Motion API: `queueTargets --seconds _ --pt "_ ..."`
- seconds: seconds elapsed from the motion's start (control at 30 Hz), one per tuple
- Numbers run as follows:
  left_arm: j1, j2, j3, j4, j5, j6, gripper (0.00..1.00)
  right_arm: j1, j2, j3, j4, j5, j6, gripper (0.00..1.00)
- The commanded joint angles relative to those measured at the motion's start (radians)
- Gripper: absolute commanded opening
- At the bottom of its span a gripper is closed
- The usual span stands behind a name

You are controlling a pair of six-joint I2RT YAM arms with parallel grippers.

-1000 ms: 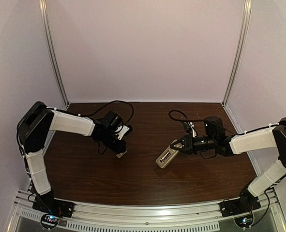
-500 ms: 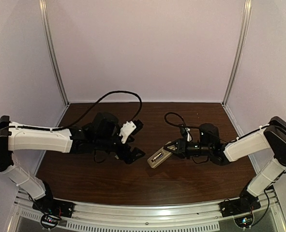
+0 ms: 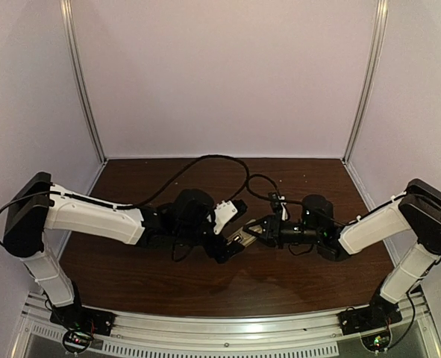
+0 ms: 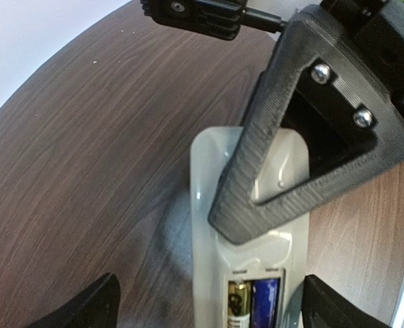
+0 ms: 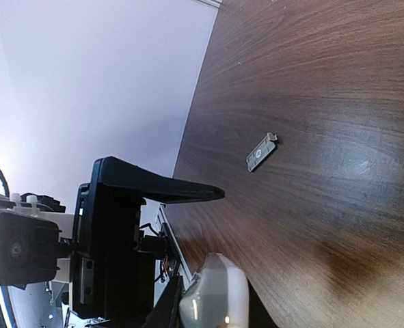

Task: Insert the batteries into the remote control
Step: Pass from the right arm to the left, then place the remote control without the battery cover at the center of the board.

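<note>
- Remote control (image 4: 203,219) is nearest the left wrist camera and appears to be held clear of the counter (image 4: 85,171). Its back faces up and the compartment is uncovered. Both batteries (image 4: 266,301) lie side by side in the bay; whether they are fully seated cannot be confirmed.
- Left jaws stand wide and empty, one tip on each side of the battery end. Risk: an off-centre approach catches the housing edge and levers the remote out of the opposite grip, or flicks a cell out.
- Right jaws are clamped on the remote's far end, one finger (image 4: 290,137) lying across its back. Risk: the hold is at one end only, so pressure at the battery end may pivot the remote or make it slip.
- Small flat grey piece (image 5: 261,152), possibly the compartment cover, lies well apart on the counter. Risk: with the bay uncovered, tilting the remote may spill the cells.
</note>
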Motion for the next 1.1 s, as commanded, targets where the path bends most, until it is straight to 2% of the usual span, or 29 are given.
queueTargets --seconds 0.0,0.1,0.23,0.4,0.43,0.47,0.5,0.57,0.6,0.67,0.7,0.8,1.07 --pt "0.000 0.042 0.054 0.009 0.018 0.044 0.89 0.021 0.002 0.000 0.067 0.018 0.028 0.00" --pt "0.000 0.061 0.068 0.006 0.071 0.059 0.78 0.026 0.006 -0.002 0.075 0.018 0.034 0.00" --pt "0.000 0.069 0.079 -0.007 0.092 0.067 0.57 0.028 0.011 -0.005 0.077 0.016 0.036 0.00" --pt "0.000 0.073 0.087 -0.051 0.081 0.073 0.42 0.028 0.017 0.000 0.083 0.008 0.040 0.04" --pt "0.000 0.071 0.085 -0.057 0.080 0.073 0.39 0.027 0.017 0.002 0.080 0.005 0.039 0.08" --pt "-0.001 0.069 0.083 -0.063 0.081 0.072 0.36 0.025 0.015 0.006 0.069 0.003 0.035 0.17" --pt "0.000 0.067 0.078 -0.067 0.084 0.072 0.34 0.023 0.012 0.008 0.055 0.004 0.028 0.26" --pt "0.000 0.053 0.063 -0.068 0.088 0.072 0.32 0.008 -0.007 0.005 0.018 0.009 0.015 0.52" --pt "-0.001 0.047 0.055 -0.083 0.091 0.073 0.31 -0.001 -0.020 -0.002 0.007 0.010 0.009 0.58" --pt "0.001 0.035 0.039 -0.116 0.087 0.074 0.30 -0.042 -0.055 -0.023 -0.007 0.005 0.001 0.76" --pt "0.000 0.028 0.029 -0.125 0.086 0.075 0.30 -0.063 -0.074 -0.035 -0.016 -0.001 -0.008 0.80" --pt "0.000 0.022 0.009 -0.166 0.087 0.079 0.30 -0.122 -0.155 -0.049 -0.131 -0.006 -0.077 0.85" --pt "0.000 0.061 0.017 -0.312 0.055 0.100 0.33 -0.200 -0.446 0.008 -0.676 0.211 -0.408 0.97"
